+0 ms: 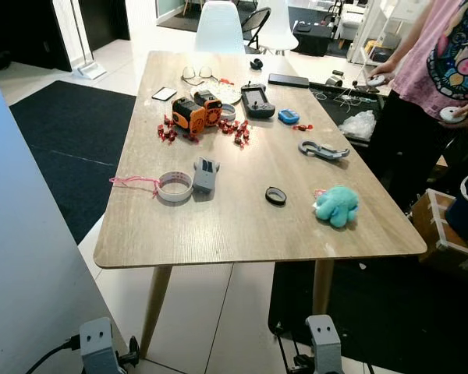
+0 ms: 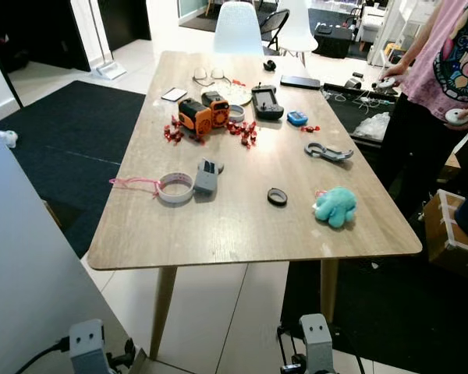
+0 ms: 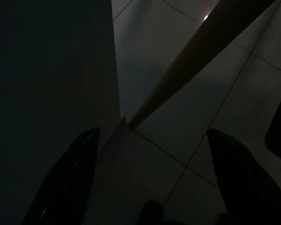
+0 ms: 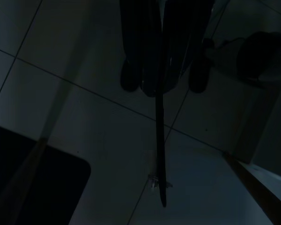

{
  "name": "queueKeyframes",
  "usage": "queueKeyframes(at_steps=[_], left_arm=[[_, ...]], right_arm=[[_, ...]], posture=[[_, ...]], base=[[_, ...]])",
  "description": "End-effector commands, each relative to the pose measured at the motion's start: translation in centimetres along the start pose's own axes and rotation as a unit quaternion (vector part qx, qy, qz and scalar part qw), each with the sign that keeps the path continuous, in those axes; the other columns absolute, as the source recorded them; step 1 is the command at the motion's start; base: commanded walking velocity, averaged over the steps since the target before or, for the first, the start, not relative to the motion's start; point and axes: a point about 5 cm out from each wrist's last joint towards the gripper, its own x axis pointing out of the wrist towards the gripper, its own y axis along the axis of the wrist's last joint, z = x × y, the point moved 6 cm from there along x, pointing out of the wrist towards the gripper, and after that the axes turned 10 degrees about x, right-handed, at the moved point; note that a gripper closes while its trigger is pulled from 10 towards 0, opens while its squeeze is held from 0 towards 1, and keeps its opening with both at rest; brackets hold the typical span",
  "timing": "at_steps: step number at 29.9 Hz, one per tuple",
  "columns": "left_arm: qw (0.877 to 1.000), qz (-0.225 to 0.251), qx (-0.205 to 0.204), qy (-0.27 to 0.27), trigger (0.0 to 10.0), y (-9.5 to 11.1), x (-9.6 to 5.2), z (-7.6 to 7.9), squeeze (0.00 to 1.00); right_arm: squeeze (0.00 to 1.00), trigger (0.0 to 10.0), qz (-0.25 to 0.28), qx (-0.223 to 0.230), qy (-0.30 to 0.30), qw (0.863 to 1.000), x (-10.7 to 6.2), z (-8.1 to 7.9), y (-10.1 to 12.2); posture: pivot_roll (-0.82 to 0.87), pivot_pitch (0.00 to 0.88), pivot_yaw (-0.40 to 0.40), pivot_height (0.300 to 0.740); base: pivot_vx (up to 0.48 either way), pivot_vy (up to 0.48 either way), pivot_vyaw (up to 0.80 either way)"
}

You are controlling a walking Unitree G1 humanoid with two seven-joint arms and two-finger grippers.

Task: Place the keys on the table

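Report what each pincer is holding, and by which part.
The left pincer is open and holds nothing. The right pincer grips a dark strap by its top end; something small glints near its lower end, too dark to identify.

The keys (image 4: 159,182) are hanging by a thin dark strap (image 4: 158,140) straight beneath the right gripper (image 4: 164,83), which is pinching the strap's top.

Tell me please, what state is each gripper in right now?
Left gripper: open, empty, hanging low.
Right gripper: shut on a dark hanging strap.
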Motion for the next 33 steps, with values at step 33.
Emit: queueKeyframes(at_steps=[33], left_arm=[[1.000,-0.017,0.001,-0.008,10.0,-0.34,0.16,0.43,0.00]], right_arm=[[0.00,10.0,-0.008,0.008,-0.012,1.000,-0.26,0.50,-0.82]], posture=[[0.04,0.077,-0.044,0.740]], base=[[0.000,-0.291,0.00]])
